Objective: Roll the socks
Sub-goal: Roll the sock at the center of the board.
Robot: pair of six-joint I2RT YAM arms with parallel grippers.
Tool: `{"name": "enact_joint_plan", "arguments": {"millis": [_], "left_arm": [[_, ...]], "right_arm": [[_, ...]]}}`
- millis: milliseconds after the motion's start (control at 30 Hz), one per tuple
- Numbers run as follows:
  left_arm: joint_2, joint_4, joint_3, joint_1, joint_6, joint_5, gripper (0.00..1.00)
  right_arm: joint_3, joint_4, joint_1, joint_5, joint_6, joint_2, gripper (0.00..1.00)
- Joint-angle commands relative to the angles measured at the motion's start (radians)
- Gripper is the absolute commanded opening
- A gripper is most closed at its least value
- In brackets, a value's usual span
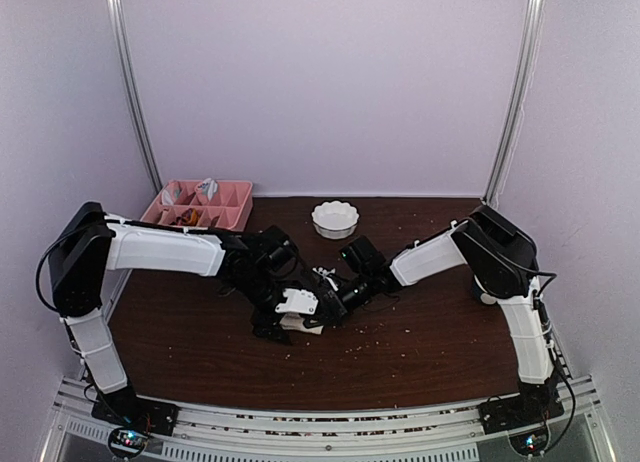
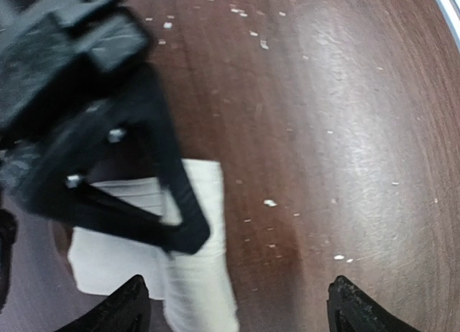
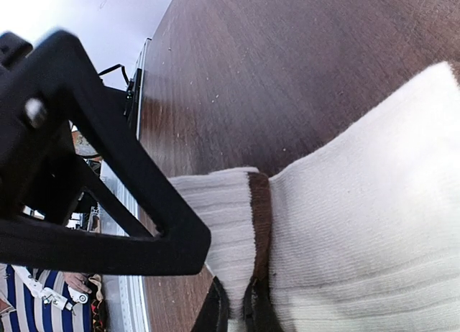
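A cream sock (image 1: 298,304) with a dark brown band (image 3: 260,224) lies on the brown table (image 1: 200,342) where both arms meet. My right gripper (image 3: 237,314) is shut on the sock's ribbed fabric beside the band; from above it (image 1: 326,302) reaches in from the right. My left gripper (image 2: 241,307) is open wide and hovers low over the table, with the sock's right edge (image 2: 198,274) between its fingertips (image 2: 133,303). From above, the left gripper (image 1: 272,318) sits just left of the sock. Each wrist view shows the other gripper's black finger close by.
A pink divided tray (image 1: 200,204) holding small items stands at the back left. A white scalloped bowl (image 1: 335,219) sits at the back centre. Pale crumbs (image 1: 380,334) dot the table. The metal rail (image 1: 330,422) runs along the near edge.
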Motion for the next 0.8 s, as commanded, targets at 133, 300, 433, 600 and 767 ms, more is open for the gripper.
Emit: {"name": "enact_joint_plan", "arguments": {"millis": [133,300,433,600,767], "left_arm": [[-0.004,0.052,-0.039,-0.006,0.014,-0.026,0.73],[0.031,0.069,-0.015,-0.006,0.006,-0.063,0.64],[0.064,0.064,0.012,-0.006,0.007,-0.080,0.56],[0.093,0.051,0.019,-0.006,0.008,-0.079,0.41],[0.145,0.025,0.040,-0.001,0.008,-0.103,0.20]], "right_arm": [[-0.077,-0.156,0.004,0.173,0.014,0.107,0.00],[-0.077,-0.152,0.004,0.171,0.017,0.099,0.00],[-0.082,-0.143,0.004,0.166,0.026,0.095,0.00],[-0.094,-0.122,0.004,0.159,0.044,0.086,0.00],[-0.112,-0.068,0.004,0.145,0.077,0.079,0.00]]}}
